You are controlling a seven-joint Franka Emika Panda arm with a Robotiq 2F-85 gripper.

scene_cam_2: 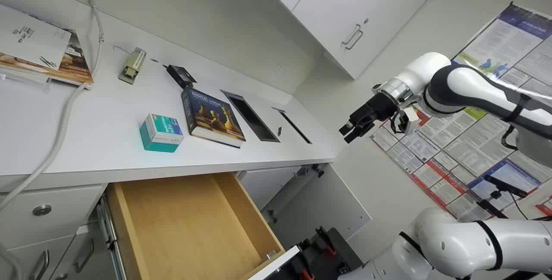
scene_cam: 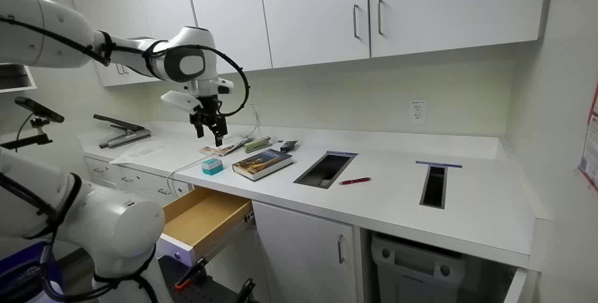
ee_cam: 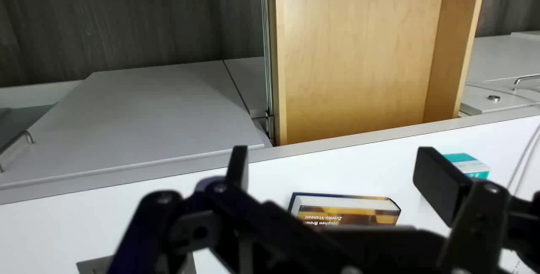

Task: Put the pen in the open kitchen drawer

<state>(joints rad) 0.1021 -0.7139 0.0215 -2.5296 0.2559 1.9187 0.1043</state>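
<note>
The pen [scene_cam: 355,181] is a thin red stick lying on the white counter between two dark cutouts. In an exterior view it appears as a short dark stick [scene_cam_2: 279,131] seen nearly end-on. It is out of view in the wrist view. The open kitchen drawer [scene_cam: 201,219] is pulled out below the counter edge, with a bare wooden inside; it also shows in an exterior view [scene_cam_2: 185,224] and the wrist view [ee_cam: 363,54]. My gripper [scene_cam: 209,137] hangs above the counter, apart from pen and drawer. Its fingers [ee_cam: 333,160] are wide apart with nothing between them.
A thick book [scene_cam: 262,164] and a teal-white box [scene_cam: 212,166] stand near the counter edge. A wide cutout [scene_cam: 325,170] and a narrow cutout [scene_cam: 434,186] open in the counter. A green stapler-like object [scene_cam_2: 133,65], papers [scene_cam_2: 34,38] and cables lie behind. White cupboards [scene_cam: 313,13] hang above.
</note>
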